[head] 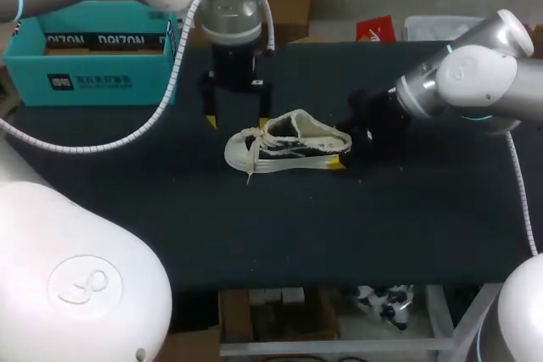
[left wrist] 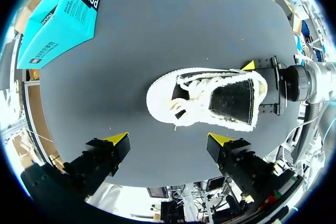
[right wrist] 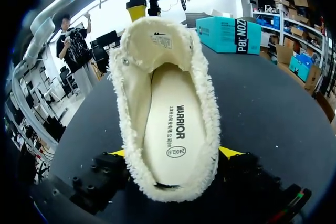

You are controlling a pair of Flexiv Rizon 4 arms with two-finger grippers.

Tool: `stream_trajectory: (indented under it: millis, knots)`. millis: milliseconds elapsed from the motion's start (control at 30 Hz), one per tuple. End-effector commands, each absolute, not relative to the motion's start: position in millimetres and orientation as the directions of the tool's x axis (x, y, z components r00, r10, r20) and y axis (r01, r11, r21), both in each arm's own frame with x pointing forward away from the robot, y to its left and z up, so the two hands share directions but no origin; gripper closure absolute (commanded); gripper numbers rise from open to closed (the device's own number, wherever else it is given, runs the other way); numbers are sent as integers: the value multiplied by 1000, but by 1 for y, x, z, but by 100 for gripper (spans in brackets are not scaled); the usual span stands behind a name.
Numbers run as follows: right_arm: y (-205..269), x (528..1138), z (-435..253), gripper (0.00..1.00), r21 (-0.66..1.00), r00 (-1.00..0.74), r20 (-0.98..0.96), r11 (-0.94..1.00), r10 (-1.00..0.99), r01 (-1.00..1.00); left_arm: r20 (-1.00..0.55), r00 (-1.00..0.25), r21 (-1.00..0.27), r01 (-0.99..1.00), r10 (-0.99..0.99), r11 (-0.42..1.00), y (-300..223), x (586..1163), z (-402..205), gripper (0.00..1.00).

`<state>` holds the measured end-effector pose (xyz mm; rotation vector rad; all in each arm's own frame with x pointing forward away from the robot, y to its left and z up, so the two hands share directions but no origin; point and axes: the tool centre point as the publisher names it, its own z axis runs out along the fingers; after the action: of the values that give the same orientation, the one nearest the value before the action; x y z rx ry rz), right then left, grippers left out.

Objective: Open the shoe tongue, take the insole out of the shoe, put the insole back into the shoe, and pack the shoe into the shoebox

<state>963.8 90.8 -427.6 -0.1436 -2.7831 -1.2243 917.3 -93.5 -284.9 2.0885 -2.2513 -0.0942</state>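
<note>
A black canvas shoe [head: 288, 146] with frayed cream trim and a white sole stands mid-table, toe to the left. My right gripper [head: 349, 148] is at its heel, open, and the heel sits between the yellow tips. In the right wrist view [right wrist: 173, 153] the cream insole [right wrist: 170, 124] lies flat inside the shoe [right wrist: 205, 103], with the tongue [right wrist: 157, 38] standing up beyond it. My left gripper [head: 236, 116] hangs open just behind the shoe, holding nothing. From the left wrist [left wrist: 169, 140] the shoe [left wrist: 210, 100] lies ahead of the fingers. The teal shoebox [head: 89, 57] stands at the back left.
The black table [head: 339, 226] has bare room in front of and to the right of the shoe. The shoebox [left wrist: 63, 19] is well apart from the shoe. My right gripper [left wrist: 265, 90] shows at the heel in the left wrist view.
</note>
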Motion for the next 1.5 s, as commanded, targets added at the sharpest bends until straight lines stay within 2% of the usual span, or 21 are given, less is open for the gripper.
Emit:
stream_trajectory:
  millis: [33, 200, 533, 1167, 1200, 1300, 1333, 1367, 1400, 1500]
  knots:
    - [91, 963, -433, 100, 734, -991, 130, 668, 39, 123, 23, -68, 106, -992, -997, 70, -99, 920, -285, 0]
    - [92, 962, -435, 100, 741, -991, 125, 662, 37, 118, 43, -55, 121, -991, -998, 60, -114, 920, -277, 0]
    - [92, 961, -435, 100, 742, -992, 124, 660, 37, 117, -9, 6, 84, -996, -1000, -7, -161, 926, -266, 0]
    - [92, 961, -435, 100, 742, -992, 124, 660, 37, 117, -145, 64, 122, -989, -987, -82, -195, 943, -300, 33]
    - [92, 961, -435, 100, 742, -992, 124, 660, 37, 117, -148, 64, 126, -988, -987, -83, -196, 943, -301, 36]
    - [92, 961, -435, 100, 742, -992, 124, 660, 37, 117, -163, 73, 123, -988, -984, -94, -196, 943, -303, 62]
    - [92, 961, -435, 100, 742, -992, 124, 660, 37, 117, -167, 74, 120, -988, -983, -95, -196, 942, -303, 74]
    - [92, 961, -435, 100, 742, -992, 124, 660, 37, 117, -167, 77, 116, -988, -983, -97, -196, 941, -303, 96]
    - [92, 961, -435, 100, 742, -992, 124, 660, 37, 117, -162, 77, 114, -989, -984, -96, -194, 940, -303, 100]
    - [92, 961, -435, 100, 742, -992, 124, 660, 37, 117, -143, 80, 103, -990, -986, -95, -187, 935, -300, 100]
